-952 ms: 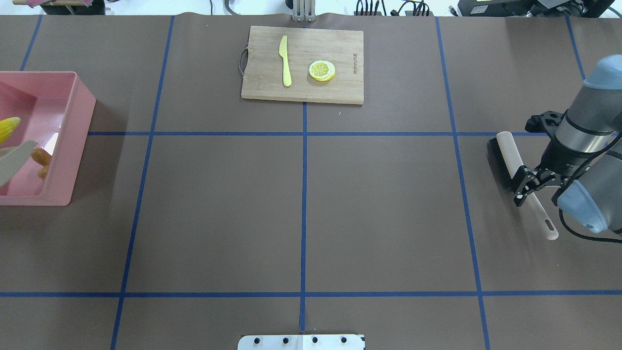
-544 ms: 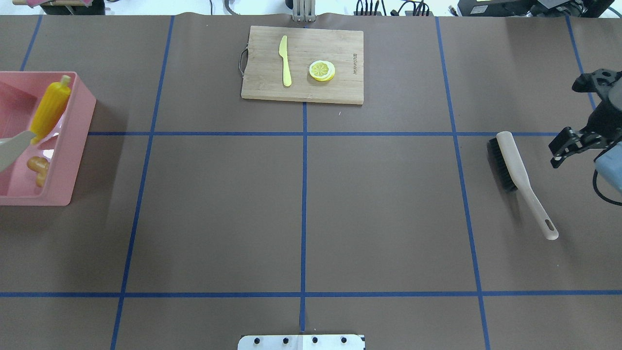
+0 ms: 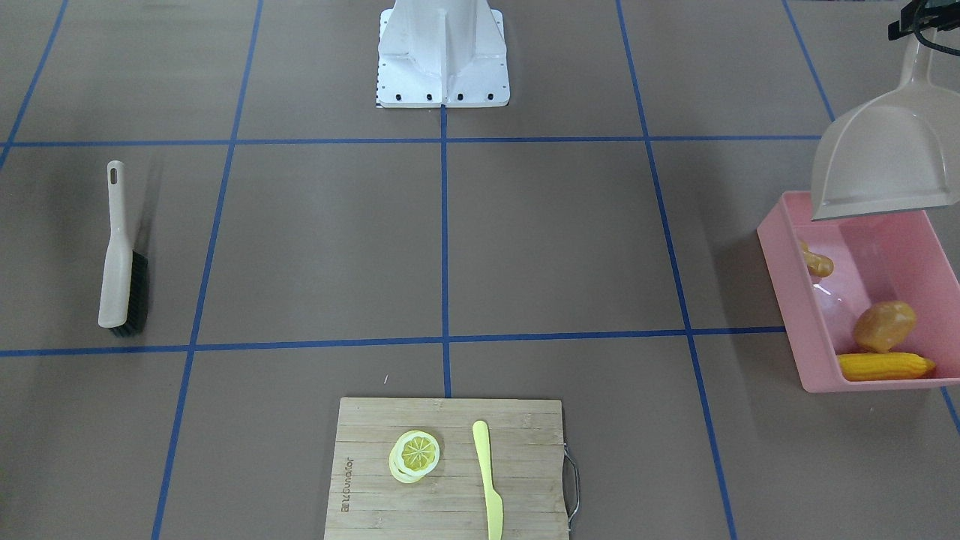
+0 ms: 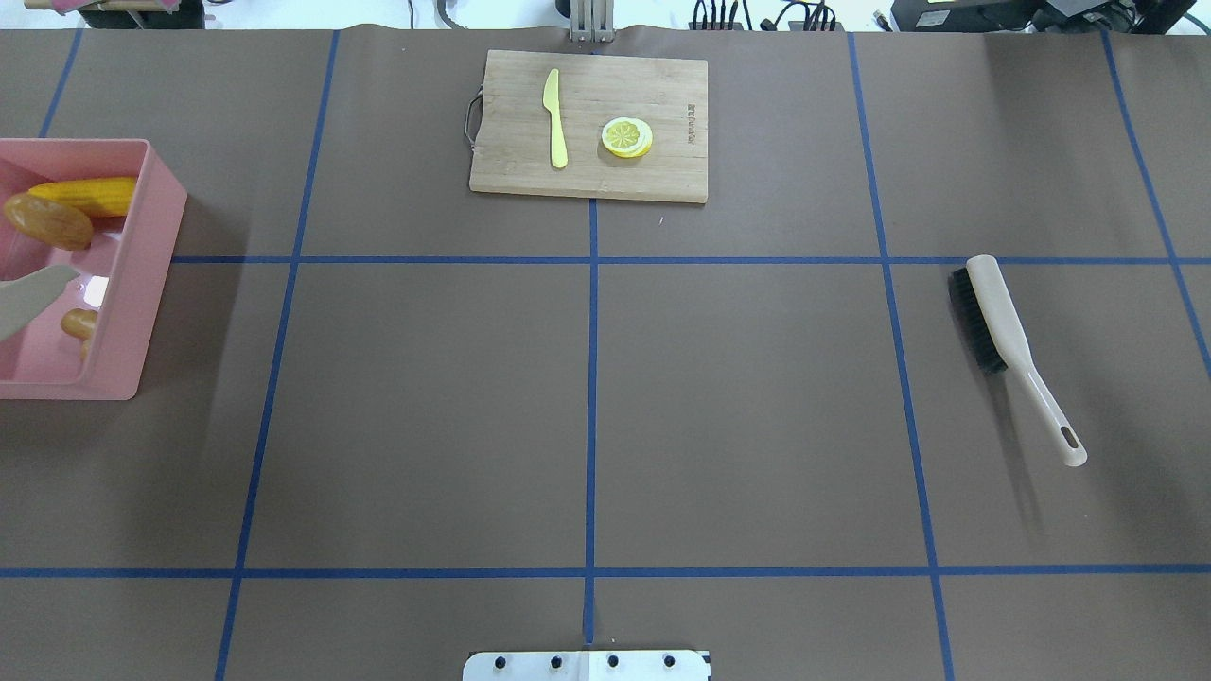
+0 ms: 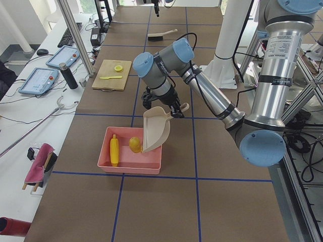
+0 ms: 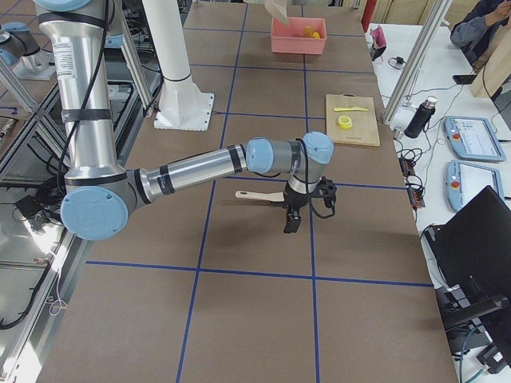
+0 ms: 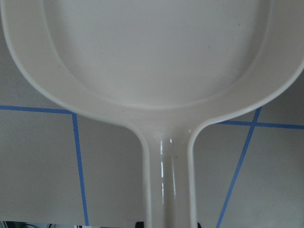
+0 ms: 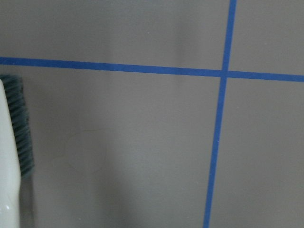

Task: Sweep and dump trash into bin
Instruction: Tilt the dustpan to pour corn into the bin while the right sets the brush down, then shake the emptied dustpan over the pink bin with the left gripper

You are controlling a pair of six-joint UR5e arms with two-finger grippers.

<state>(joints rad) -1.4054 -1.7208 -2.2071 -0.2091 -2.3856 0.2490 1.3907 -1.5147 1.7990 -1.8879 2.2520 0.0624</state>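
overhead exterior is showing the corn cob (image 4: 85,196), mid-fall half a second ago, now lying with the potato (image 4: 47,220) and ginger root (image 4: 78,323) inside the bin (image 4: 151,274) under the left tool (image 5: 175,108), which is pinching the emptied dustpan (image 5: 155,128); dumping is looking done. the right tool (image 6: 291,219) is hanging beside the brush (image 4: 993,317), and it is spread.

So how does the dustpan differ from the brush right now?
The dustpan is in the air, tilted mouth-down over the pink bin; the brush lies on the table. The dustpan is a wide scoop; the brush is narrow, with dark bristles. Both are beige with a long handle.
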